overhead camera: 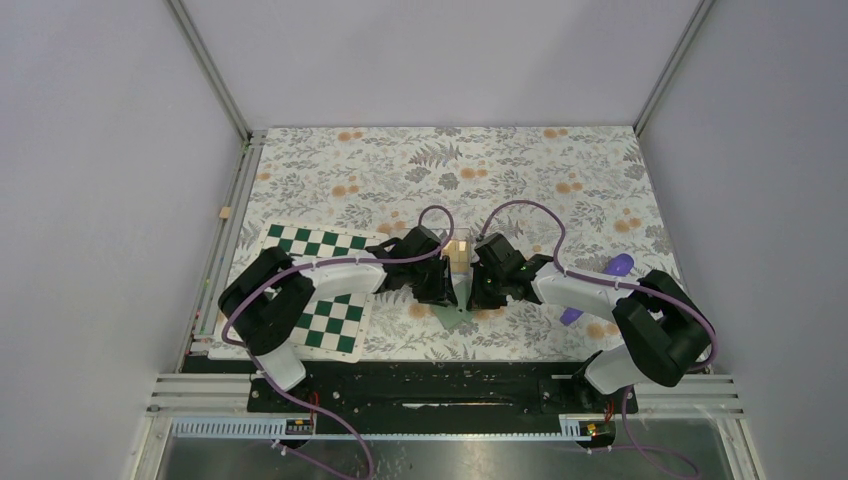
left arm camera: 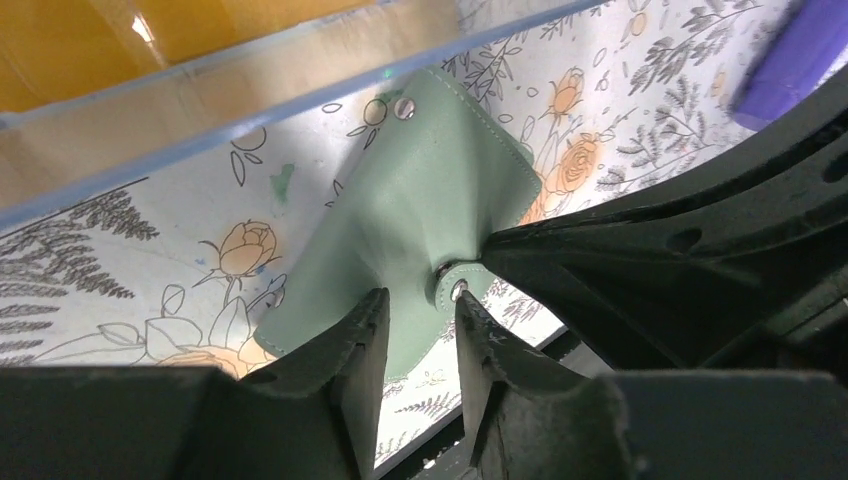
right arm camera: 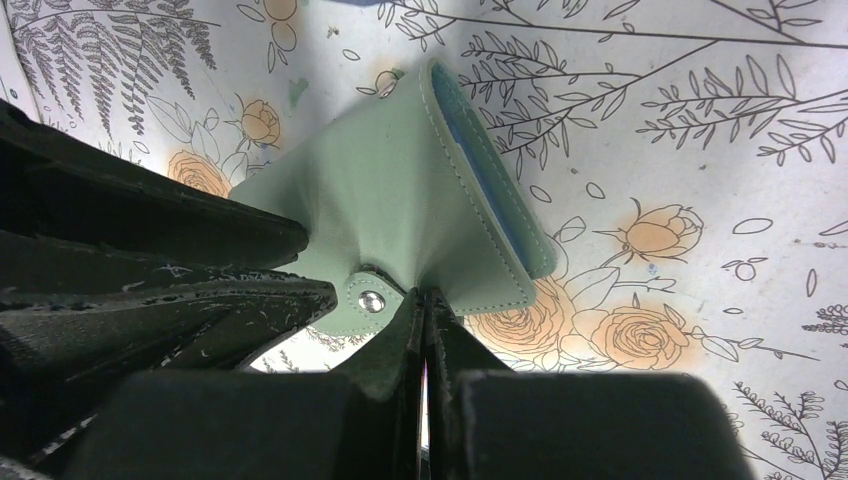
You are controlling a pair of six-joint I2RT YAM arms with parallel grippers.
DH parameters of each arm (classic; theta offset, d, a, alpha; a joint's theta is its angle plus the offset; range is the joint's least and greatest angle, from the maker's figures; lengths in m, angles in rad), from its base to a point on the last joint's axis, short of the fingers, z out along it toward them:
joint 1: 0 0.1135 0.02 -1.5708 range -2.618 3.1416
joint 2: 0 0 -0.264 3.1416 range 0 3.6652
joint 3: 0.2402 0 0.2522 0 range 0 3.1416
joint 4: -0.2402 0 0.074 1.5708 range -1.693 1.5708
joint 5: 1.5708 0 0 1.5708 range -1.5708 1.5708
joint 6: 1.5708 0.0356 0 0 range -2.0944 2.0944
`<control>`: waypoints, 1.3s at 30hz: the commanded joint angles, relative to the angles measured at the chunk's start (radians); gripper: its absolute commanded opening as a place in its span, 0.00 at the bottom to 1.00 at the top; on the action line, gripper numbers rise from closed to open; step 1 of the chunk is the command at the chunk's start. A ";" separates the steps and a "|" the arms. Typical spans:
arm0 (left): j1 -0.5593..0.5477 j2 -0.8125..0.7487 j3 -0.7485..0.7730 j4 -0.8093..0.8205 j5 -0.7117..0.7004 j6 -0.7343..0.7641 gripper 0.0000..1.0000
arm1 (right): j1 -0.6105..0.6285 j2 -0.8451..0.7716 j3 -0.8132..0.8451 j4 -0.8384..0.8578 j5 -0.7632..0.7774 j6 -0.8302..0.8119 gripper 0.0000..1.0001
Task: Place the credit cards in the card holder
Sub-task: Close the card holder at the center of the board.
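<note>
The card holder (left arm camera: 420, 190), a pale green leather wallet with metal snaps, rests on the floral cloth between both arms. My right gripper (right arm camera: 425, 298) is shut on its lower edge beside the snap tab; a blue lining (right arm camera: 480, 170) shows in its slot. My left gripper (left arm camera: 420, 300) is open, its fingertips a small gap apart at the holder's edge by the snap, gripping nothing. The orange-yellow credit cards (left arm camera: 60, 50) stand in a clear plastic box (overhead camera: 458, 255) just behind the holder. Both grippers meet at the table's near middle in the top view.
A green-and-white chequered board (overhead camera: 330, 320) lies under the left arm. A purple object (overhead camera: 620, 265) lies beside the right arm. The right gripper's black fingers (left arm camera: 650, 260) crowd the right of the left wrist view.
</note>
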 commanded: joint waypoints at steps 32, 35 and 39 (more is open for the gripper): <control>0.025 0.007 0.049 0.019 0.141 -0.006 0.37 | -0.015 -0.177 -0.056 -0.008 -0.079 -0.038 0.00; 0.026 0.026 0.049 0.028 0.149 -0.014 0.38 | -0.012 -0.154 -0.083 0.037 -0.118 -0.030 0.00; 0.027 0.034 0.048 0.024 0.141 -0.019 0.40 | -0.011 -0.093 -0.091 0.094 -0.160 -0.018 0.00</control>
